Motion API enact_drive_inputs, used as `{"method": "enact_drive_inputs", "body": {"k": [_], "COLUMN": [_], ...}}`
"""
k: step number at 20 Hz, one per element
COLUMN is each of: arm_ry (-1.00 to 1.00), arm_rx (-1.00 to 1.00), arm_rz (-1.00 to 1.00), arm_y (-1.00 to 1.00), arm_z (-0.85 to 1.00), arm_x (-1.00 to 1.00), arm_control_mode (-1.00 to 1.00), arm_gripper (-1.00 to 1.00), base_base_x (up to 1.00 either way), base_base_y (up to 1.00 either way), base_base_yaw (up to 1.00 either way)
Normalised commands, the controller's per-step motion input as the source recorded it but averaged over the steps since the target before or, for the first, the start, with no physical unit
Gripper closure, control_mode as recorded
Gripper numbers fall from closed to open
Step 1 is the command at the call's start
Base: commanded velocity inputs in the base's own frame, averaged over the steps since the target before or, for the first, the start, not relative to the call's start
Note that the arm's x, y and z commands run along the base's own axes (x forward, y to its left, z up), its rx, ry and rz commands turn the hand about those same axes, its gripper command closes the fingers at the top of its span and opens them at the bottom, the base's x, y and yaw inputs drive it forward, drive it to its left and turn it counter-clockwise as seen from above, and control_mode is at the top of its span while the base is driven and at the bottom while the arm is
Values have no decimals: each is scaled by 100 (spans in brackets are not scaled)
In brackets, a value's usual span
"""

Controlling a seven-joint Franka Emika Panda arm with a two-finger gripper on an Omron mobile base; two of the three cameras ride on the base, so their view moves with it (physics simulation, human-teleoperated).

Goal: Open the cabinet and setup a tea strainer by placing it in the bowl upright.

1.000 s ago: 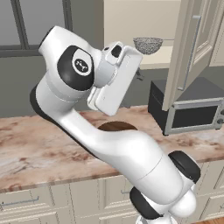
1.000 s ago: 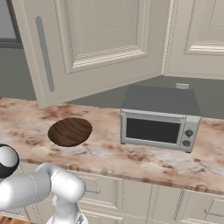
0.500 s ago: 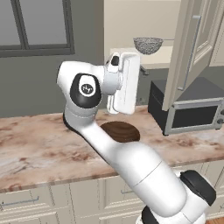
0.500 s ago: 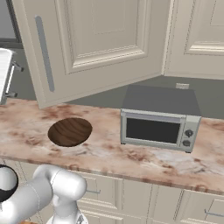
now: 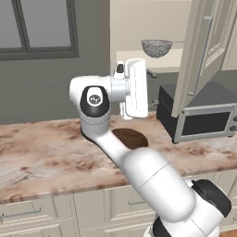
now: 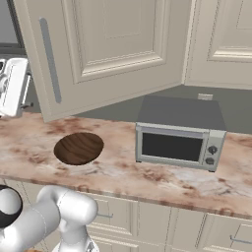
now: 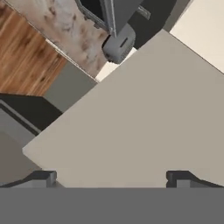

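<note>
Tool (image 7: 111, 177) held wide open with nothing between its tips, carried on the arm's hand above the worktop (image 5: 41, 157), by the open cabinet door's edge. What the reach turns on: the strainer (image 5: 156, 47) sits on the cabinet (image 5: 203, 51) shelf, higher than the tool, farther back and a little to the right, so the tool has to go up and inward past the open door. Being a round cup, rim up, it has no long axis to line up with. Left base view shows strainer, shelf and hand together; right base view shows the door face, its bar handle (image 6: 50, 60), the bowl (image 6: 78, 147) and the oven (image 6: 179, 133); hand view looks at a pale cabinet panel
</note>
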Motion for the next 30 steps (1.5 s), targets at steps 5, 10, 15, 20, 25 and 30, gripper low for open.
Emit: {"method": "enact_drive_inputs", "body": {"k": [5,10,15,20,25,30], "arm_ry": [3,0,-4,-9,-6,0], "arm_rx": [0,0,7,10,19,10], "arm_rz": [-24,-25,-25,-16,0,7], "arm_y": [-67,-93,-100,-100,-100,-81], "arm_z": [0,0,0,1,0,0], "arm_x": [17,0,-45,-48,-20,0], "arm_control_mode": [-100,-100,-100,-100,-100,-100], "arm_gripper": [-100,-100,-100,-100,-100,-100], "base_base_x": [0,0,0,0,0,0], "base_base_y": [0,0,0,0,0,0], "base_base_yaw": [0,0,0,0,0,0]}}
